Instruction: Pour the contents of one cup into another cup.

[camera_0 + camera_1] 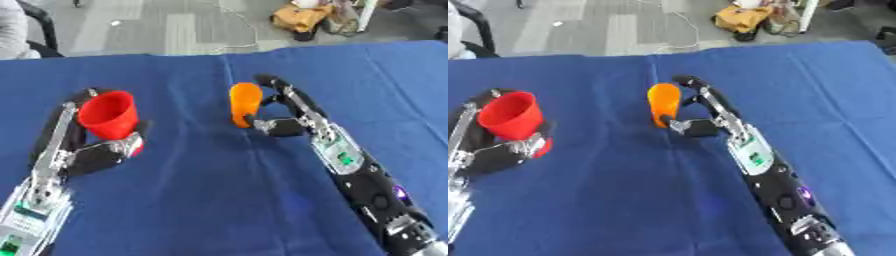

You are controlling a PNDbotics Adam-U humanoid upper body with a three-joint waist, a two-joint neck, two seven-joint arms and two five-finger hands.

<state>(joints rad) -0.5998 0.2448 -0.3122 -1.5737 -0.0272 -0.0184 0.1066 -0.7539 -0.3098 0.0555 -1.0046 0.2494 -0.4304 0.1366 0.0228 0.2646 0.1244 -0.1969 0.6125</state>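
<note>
We held the red cup (108,115) upright in our left hand (96,152), fingers curled round it. Well to its right, our open right hand (284,120) was at the orange cup (245,104), its long axis near vertical above the blue bench (219,200); pouring would require closing that gap.

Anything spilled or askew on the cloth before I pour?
No spill shows on the blue cloth. The red cup in the left hand leans slightly, mouth toward the camera; the orange cup at the open right hand stands upright.
</note>
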